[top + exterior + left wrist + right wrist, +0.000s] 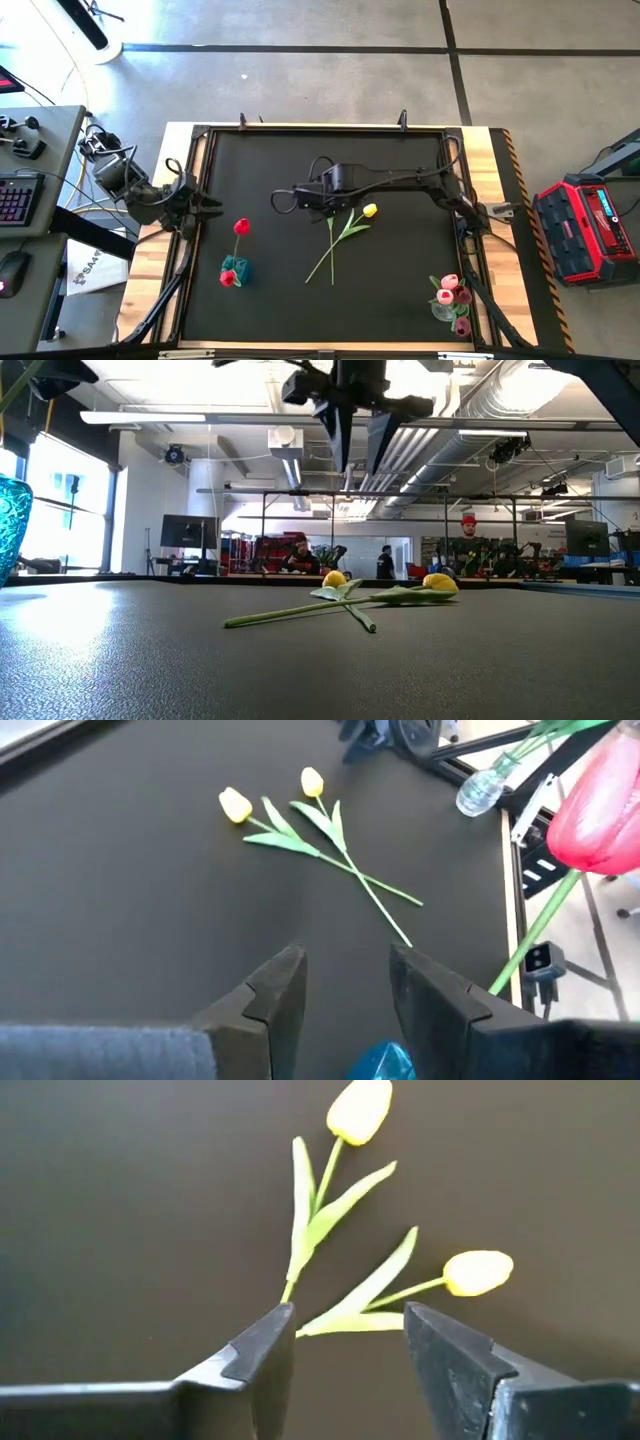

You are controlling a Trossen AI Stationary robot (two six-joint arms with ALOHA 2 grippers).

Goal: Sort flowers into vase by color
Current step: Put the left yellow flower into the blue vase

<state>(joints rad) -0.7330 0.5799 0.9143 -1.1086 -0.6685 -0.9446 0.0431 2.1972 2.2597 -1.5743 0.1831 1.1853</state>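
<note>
Two yellow flowers [360, 1108] [478, 1272] lie flat on the black mat [270, 170] with their stems crossed [335, 247]. My right gripper [345, 1350] hangs open above them, pointing down and touching nothing; the low view shows its fingers [358, 450] well clear of the flowers [345, 592]. Red flowers [241, 227] stand with their stems in a teal vase [237, 268]. My left gripper [212, 208] is open and empty at the table's left, just beside that vase [385, 1062]; one red head [605, 805] shows close by. Pink flowers [455, 290] stand in a clear vase [445, 312].
The clear vase stands at the mat's near right corner, beside the right arm's base [470, 212]. A raised black frame [320, 130] rims the mat. Bare mat lies between the teal vase and the yellow flowers. People sit at desks far behind the table [470, 545].
</note>
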